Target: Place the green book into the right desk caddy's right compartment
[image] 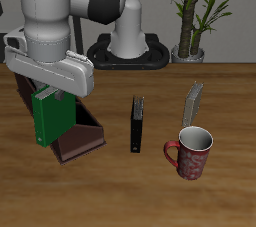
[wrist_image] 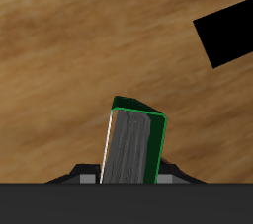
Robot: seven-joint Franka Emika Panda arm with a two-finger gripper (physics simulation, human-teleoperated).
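The green book (image: 51, 120) hangs upright in my gripper (image: 48, 93), which is shut on its upper part; the robot's hand hides most of the fingers in the exterior view. The book is over the right desk caddy (image: 86, 136), a dark maroon box near the table's edge, and covers much of it. I cannot tell whether the book's lower edge is inside a compartment. In the wrist view the green book (wrist_image: 134, 147) shows end-on with its pale page edges, between the fingers of my gripper (wrist_image: 133, 175), above bare wooden table.
A black book (image: 137, 123) stands upright mid-table. A grey book (image: 195, 103) stands farther along, with a red mug (image: 192, 152) in front of it. A potted plant (image: 196, 11) and the robot's base (image: 126, 43) are at the back. A black shape (wrist_image: 227, 36) shows in the wrist view.
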